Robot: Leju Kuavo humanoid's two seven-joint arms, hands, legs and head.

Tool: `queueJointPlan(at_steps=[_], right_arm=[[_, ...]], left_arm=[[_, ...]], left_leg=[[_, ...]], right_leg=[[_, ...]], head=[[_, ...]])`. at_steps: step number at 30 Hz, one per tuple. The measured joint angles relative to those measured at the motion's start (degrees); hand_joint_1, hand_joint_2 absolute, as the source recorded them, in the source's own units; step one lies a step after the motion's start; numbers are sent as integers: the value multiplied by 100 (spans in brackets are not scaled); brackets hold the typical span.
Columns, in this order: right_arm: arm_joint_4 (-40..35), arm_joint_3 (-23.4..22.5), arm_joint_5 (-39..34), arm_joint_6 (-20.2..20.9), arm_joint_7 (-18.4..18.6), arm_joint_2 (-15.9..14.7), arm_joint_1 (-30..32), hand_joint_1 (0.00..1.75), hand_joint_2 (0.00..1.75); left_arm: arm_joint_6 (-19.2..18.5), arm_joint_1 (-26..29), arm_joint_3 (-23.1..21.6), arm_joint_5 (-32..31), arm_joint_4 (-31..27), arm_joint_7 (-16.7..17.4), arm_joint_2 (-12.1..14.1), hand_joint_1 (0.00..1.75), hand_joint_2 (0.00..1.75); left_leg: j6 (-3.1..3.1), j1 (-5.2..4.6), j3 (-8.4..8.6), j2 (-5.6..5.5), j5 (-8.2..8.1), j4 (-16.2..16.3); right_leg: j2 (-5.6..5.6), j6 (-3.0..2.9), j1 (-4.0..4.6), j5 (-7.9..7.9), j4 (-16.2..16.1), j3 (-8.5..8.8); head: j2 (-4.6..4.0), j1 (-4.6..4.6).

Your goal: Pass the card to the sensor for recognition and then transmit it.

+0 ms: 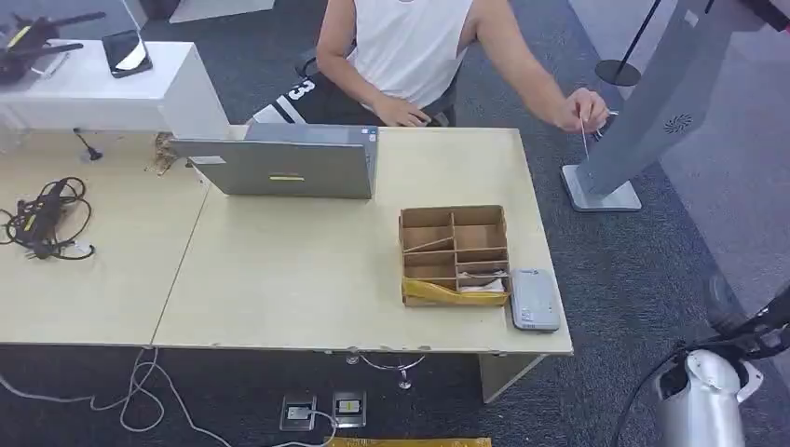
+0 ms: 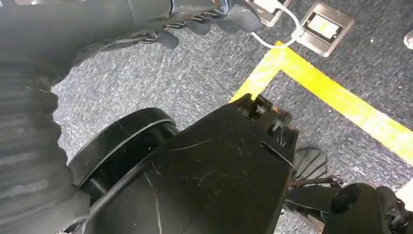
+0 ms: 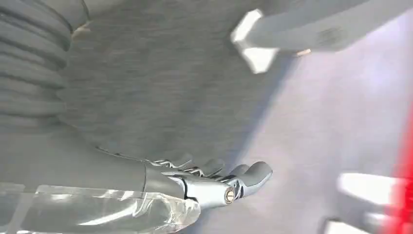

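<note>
Nothing looks started: the cardboard box [image 1: 455,253] sits at centre right on the desk [image 1: 279,279], unreached. The left hand [image 2: 214,17] hangs with fingers open, holding nothing; the right hand [image 3: 214,183] is moving fast, held out level, fingers loosely apart and unladen.

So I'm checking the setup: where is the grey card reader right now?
In the head view, the grey card reader lies flat at the table's front right corner, touching the right side of the cardboard divider box.

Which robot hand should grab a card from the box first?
Probably the right hand: the cardboard box and grey card reader sit at the table's right end, near the right arm. The left hand hangs over the floor.
</note>
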Motion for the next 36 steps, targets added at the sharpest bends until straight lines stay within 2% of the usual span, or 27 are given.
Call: queueJointPlan(at_steps=[2,4,6,9,12,14,16,19,25,31,36], right_arm=[[-595,195,670,0,217,-101,13,0,175],[-1163,505,1707,0,510,-236,14,0,175],[-1696,873,2425,0,839,-400,0,0,175],[-2293,1243,2705,0,1134,-489,7,0,175],[-2740,1539,2821,0,1202,-608,29,0,175],[-2989,1811,3333,105,1380,-725,7,0,175],[-3201,2206,4310,436,1747,-877,-119,0,175],[-3509,2967,5768,1448,2098,-1034,-424,0,175],[-3612,4381,6741,2975,2035,-1169,-900,0,175],[-3341,5599,6882,3574,1845,-1124,-1255,0,175],[-2926,6252,6841,3733,1792,-1032,-1497,0,175]], left_arm=[[0,-16,-33,-50,2,-22,-2,0,175],[0,-48,-63,-125,4,-50,-2,0,175],[0,-87,-107,-164,7,-52,-15,0,175],[0,-108,-131,-184,9,-52,-33,0,175],[0,-116,-140,-208,11,-52,-35,0,175],[-2,-131,-146,-251,17,-52,-46,0,175],[0,-161,-175,-339,17,-52,-48,0,175],[-9,-229,-218,-502,22,-52,-52,0,175],[-15,-294,-238,-769,26,-52,-87,0,175],[-15,-320,-238,-909,28,-52,-120,0,175],[-15,-319,-238,-955,28,-2,-140,0,175]], left_leg=[[1,-1,-3,0,2,0],[1,-1,-2,1,2,0],[1,-1,0,1,2,0],[1,-1,0,-1,2,0],[0,-1,-2,1,2,0],[0,-1,-5,1,2,0],[0,-1,-7,2,2,0],[-2,3,-1,6,4,0],[-1,5,-13,-12,13,-1],[-1,4,-20,-24,13,-1],[-1,4,-21,-25,13,0]], right_leg=[[0,0,-1,1,1,0],[2,0,0,1,1,0],[2,0,0,0,1,0],[-1,0,0,0,0,0],[2,0,0,0,1,-1],[2,0,-1,0,1,-1],[1,0,-1,1,2,-2],[3,0,4,1,1,-2],[-14,-1,6,1,4,-5],[-26,-1,5,0,3,-7],[-26,-1,4,0,2,-10]], head=[[0,-4],[0,-4],[0,-2],[0,-2],[0,0],[0,-2],[0,0],[0,-2],[0,2],[0,2],[0,0]])
